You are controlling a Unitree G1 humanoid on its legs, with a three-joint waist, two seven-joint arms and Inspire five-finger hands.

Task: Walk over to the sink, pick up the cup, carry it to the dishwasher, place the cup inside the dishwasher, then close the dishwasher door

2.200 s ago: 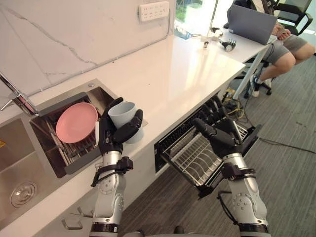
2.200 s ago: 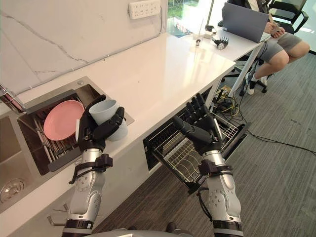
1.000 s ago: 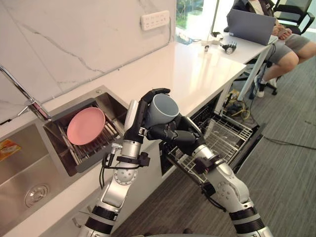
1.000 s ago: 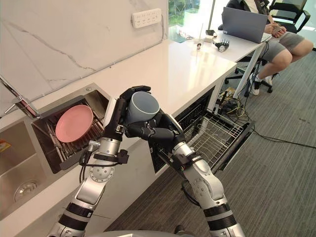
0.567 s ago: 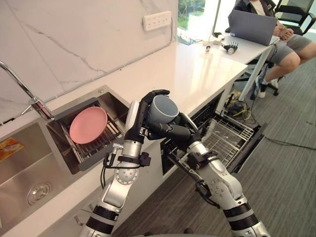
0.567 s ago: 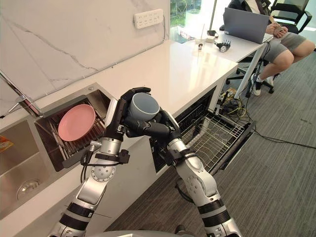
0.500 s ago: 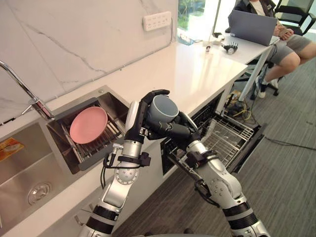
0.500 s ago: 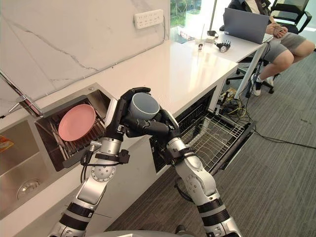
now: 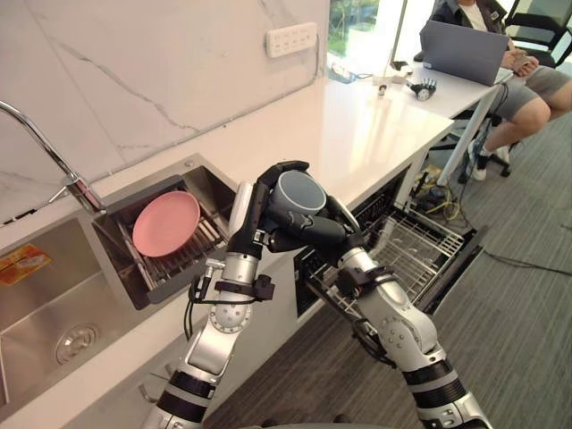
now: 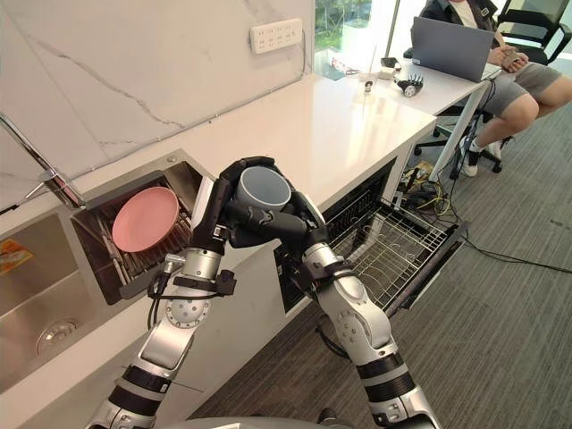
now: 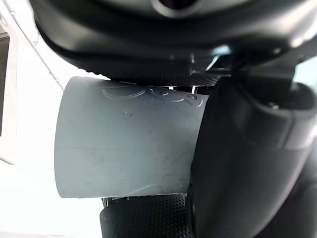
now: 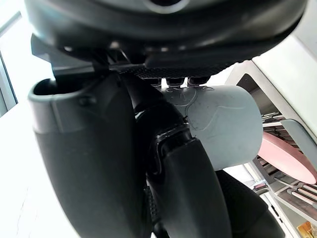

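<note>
- Step in hand, as I read it: the carry, at a pass from one hand to the other.
- The cup (image 9: 299,192) is in the air over the counter (image 9: 357,134) edge, with the left hand (image 9: 257,210) curled round it.
- The right hand (image 9: 313,231) has its open fingers against the cup's lower side too.
- Next move: the left hand lets go, and the right lowers the cup into the pulled-out rack (image 9: 407,255).

Cup (image 10: 264,189) btm behind R robot hand (image 10: 281,228)
</note>
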